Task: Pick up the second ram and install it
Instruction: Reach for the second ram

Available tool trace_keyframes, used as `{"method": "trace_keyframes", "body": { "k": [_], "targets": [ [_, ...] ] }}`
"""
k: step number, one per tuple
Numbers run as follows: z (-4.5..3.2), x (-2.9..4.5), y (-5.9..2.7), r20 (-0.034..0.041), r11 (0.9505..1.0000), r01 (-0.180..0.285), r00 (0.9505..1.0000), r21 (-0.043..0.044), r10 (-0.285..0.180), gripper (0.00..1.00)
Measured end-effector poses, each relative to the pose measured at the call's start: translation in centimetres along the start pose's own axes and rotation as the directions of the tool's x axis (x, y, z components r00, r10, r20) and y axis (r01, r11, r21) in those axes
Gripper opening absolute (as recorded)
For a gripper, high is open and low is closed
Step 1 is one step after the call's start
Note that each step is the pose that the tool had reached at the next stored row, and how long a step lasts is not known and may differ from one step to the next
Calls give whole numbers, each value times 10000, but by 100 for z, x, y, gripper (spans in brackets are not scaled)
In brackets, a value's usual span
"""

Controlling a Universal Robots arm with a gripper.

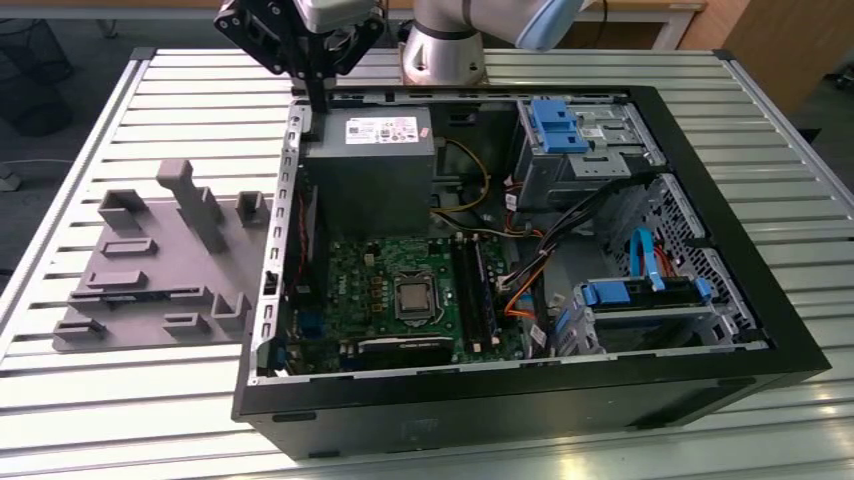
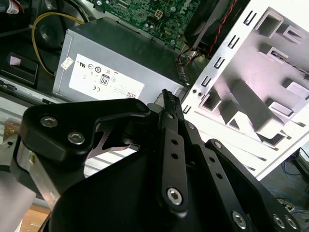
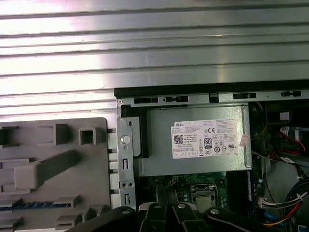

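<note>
Toward the far edge of the counter (image 1: 187, 75) in the exterior view, the hand (image 1: 318, 100) hangs over a rear corner of the open computer case (image 1: 534, 410), beside the grey power supply (image 1: 367, 170). A grey parts tray (image 1: 147, 260) lies on the counter at the case's side, toward the exterior view's left. In the second wrist view the hand's fingers (image 2: 170, 145) look drawn together on nothing. In the first wrist view the second ram (image 3: 29, 204) shows as a thin blue strip seated in a slot of the tray, apart from the hand. I judge it light, stiff and fragile, best taken at mid-length across its upper edge, clear of the contacts.
</note>
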State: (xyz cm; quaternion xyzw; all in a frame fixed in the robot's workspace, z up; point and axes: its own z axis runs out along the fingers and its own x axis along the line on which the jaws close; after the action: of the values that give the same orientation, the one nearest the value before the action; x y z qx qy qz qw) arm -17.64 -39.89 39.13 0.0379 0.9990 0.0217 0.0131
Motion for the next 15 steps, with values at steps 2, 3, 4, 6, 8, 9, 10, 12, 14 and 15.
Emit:
{"method": "trace_keyframes", "body": {
  "k": [2,3,4,6,8,9,10,12,14,15],
  "targets": [
    [1,15,-1,0,10000,0,10000,0,0,11],
    [1,22,-2,0,10000,0,10000,-1,0,11],
    [1,29,-2,0,10000,0,10000,0,0,11],
    [2,41,-3,0,10000,0,10000,-1,0,11],
    [2,53,-4,0,10000,-1,10000,0,1,11],
    [3,59,-5,0,10000,0,10000,-1,0,11],
    [3,66,-5,0,10000,-1,10000,-1,1,11],
    [4,79,-6,0,10000,0,10000,0,0,11],
    [6,90,-7,0,10000,0,10000,-1,0,11],
    [6,96,-8,0,10000,0,10000,-1,0,11]
  ]
}}
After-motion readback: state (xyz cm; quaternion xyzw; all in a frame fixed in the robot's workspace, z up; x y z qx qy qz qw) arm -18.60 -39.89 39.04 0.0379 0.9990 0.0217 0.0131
